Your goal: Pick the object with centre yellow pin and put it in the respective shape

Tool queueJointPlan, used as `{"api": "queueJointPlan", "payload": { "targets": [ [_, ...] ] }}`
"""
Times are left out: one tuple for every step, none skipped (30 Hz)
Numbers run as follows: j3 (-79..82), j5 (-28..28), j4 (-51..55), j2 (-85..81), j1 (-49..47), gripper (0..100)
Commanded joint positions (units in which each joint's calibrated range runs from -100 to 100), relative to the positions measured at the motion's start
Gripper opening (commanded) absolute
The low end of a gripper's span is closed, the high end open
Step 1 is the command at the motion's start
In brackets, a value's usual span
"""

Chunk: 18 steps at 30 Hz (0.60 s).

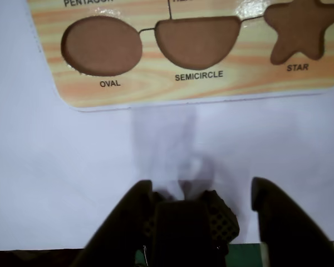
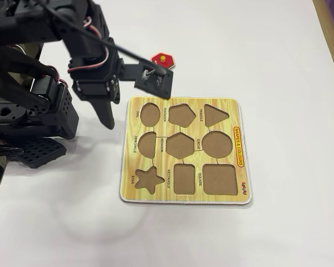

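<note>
In the fixed view, the black two-finger gripper (image 2: 108, 114) is hanging at the left, over the bare white table (image 2: 278, 67), just beside the left edge of the yellow wood-grain puzzle board (image 2: 242, 153). Its fingers are standing spread apart and are holding nothing; the wrist view is confirming this, showing the two dark fingers (image 1: 286, 214) parted over empty table short of the board's near edge.

Moving right, the small red hexagonal wooden piece with the yellow centre knob (image 2: 162, 59) is lying on the table just beyond the board's far edge, near its far-left corner, partly screened by the arm's black camera bracket (image 2: 153, 78). It is not appearing in the wrist view. It is resting apart from the fingers, untouched.

Further right, the six-sided brown cutout labelled HEXAGON (image 2: 181, 146) is sitting in the middle of the board, empty, as are all the other cutouts.

Assessment: the task is standing at its opening stage. Nothing is grasped and nothing is placed. Remaining, as judged from this layout: reaching the red piece beyond the far edge, pinching it, most likely by its knob, carrying it over the board's centre, and seating it square in the hexagon recess.
</note>
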Motion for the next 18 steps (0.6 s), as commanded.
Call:
{"api": "queueJointPlan", "payload": {
  "targets": [
    [-6.56, 0.26, 0.38, 3.13, -4.61, 21],
    [-7.64, 0.26, 0.38, 4.30, -6.07, 21],
    [-8.90, 0.26, 0.38, 5.64, -7.63, 21],
    [-10.34, 0.26, 0.38, 7.23, -9.29, 21],
    [-11.96, 0.26, 0.38, 8.98, -10.95, 21],
    [-13.58, 0.26, 0.38, 10.66, -12.71, 21],
    [-14.84, 0.26, 0.38, 12.00, -14.08, 21],
    [-16.37, 0.26, 0.38, 13.50, -15.64, 21],
    [-18.08, 0.26, 0.38, 15.01, -17.20, 21],
    [-19.69, 0.26, 0.38, 16.68, -18.87, 21],
    [-21.04, 0.26, 0.38, 17.94, -20.13, 21],
    [-22.48, 0.26, 0.38, 19.28, -21.60, 21],
    [-24.01, 0.26, 0.38, 20.70, -23.16, 21],
    [-25.54, 0.26, 0.38, 22.29, -24.72, 21],
    [-26.98, 0.26, 0.38, 23.88, -26.19, 21],
    [-28.51, 0.26, 0.38, 25.55, -27.95, 21],
    [-29.68, 0.26, 0.29, 26.98, -29.31, 21],
    [-31.12, 0.26, 0.12, 28.40, -30.78, 21]
  ]
}}
